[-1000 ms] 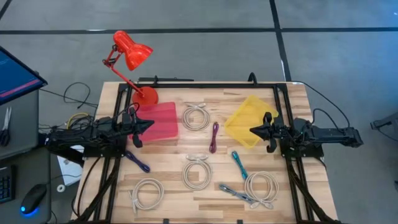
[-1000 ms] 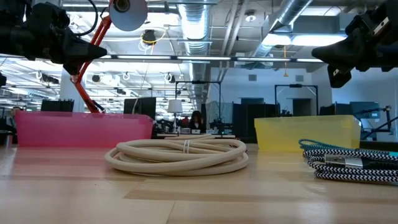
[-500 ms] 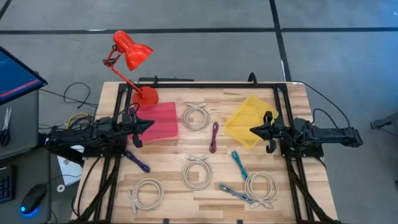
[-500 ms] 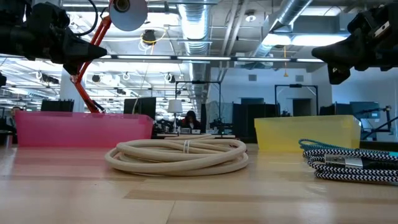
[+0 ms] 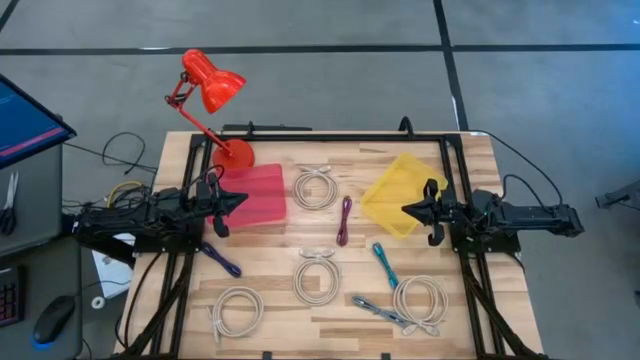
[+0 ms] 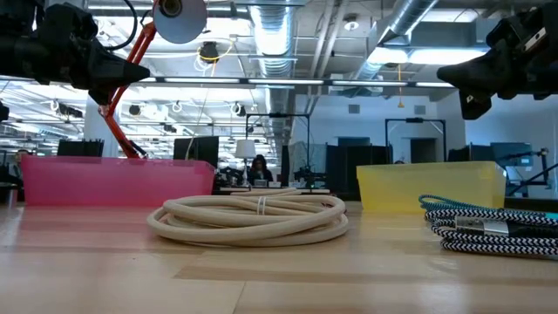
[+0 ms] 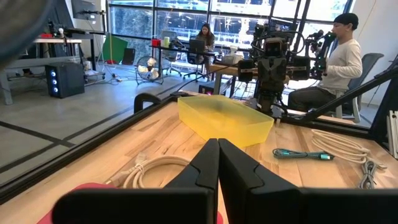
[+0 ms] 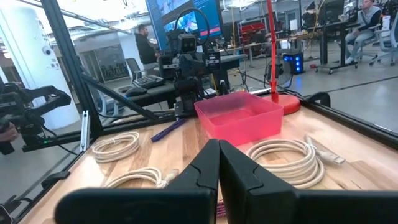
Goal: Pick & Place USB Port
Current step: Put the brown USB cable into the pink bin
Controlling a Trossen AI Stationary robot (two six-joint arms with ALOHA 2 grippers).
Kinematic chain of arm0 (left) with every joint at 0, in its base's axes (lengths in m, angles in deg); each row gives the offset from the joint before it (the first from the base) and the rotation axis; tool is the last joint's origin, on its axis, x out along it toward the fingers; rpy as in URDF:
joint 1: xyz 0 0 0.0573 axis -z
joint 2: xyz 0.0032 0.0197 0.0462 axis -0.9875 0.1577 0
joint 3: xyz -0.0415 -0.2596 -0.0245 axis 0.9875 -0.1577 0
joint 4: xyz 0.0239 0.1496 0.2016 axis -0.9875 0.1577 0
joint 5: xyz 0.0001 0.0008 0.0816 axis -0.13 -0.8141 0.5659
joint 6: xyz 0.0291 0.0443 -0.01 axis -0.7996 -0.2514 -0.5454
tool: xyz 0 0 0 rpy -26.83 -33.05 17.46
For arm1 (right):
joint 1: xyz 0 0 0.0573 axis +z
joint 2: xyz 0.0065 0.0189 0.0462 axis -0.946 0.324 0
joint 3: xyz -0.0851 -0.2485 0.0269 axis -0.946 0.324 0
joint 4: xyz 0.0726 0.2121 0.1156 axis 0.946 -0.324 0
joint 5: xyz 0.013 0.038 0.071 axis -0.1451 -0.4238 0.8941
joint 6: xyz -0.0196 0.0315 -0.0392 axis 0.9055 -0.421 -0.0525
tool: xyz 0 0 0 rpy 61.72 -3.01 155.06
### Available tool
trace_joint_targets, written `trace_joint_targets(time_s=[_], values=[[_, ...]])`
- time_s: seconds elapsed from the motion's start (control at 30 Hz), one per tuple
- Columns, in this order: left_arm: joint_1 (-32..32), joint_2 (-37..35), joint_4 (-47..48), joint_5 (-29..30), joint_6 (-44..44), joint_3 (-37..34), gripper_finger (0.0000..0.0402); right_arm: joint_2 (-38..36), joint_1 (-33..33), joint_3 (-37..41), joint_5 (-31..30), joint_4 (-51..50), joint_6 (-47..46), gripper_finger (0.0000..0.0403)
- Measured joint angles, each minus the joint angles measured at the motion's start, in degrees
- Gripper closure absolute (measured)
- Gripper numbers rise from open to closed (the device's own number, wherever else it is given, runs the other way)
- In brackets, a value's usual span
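Note:
Several coiled USB cables lie flat on the wooden table: white coils (image 5: 315, 187), (image 5: 316, 276), (image 5: 238, 309), (image 5: 420, 300), a purple cable (image 5: 344, 220), a teal one (image 5: 384, 264), a braided one (image 5: 380, 310) and a dark purple one (image 5: 220, 260). A pink bin (image 5: 256, 196) stands at the left, a yellow bin (image 5: 400, 193) at the right. My left gripper (image 5: 240, 199) hovers shut over the pink bin's left edge. My right gripper (image 5: 408, 209) hovers shut over the yellow bin's near right side. Both are raised above the table.
A red desk lamp (image 5: 212, 90) stands on the table's far left corner, its head reaching beyond the far edge. Black frame rails (image 5: 330, 136) run along the table's edges. People sit at desks in the room beyond (image 7: 344, 56).

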Motion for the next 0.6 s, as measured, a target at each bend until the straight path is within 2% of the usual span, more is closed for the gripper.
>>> trace_joint_targets(time_s=[0.6], values=[[0.0,0.0,-1.2,0.0,0.4,0.0,0.0394,0.0,0.0,-0.1,0.0,0.0,0.2,0.0403]])
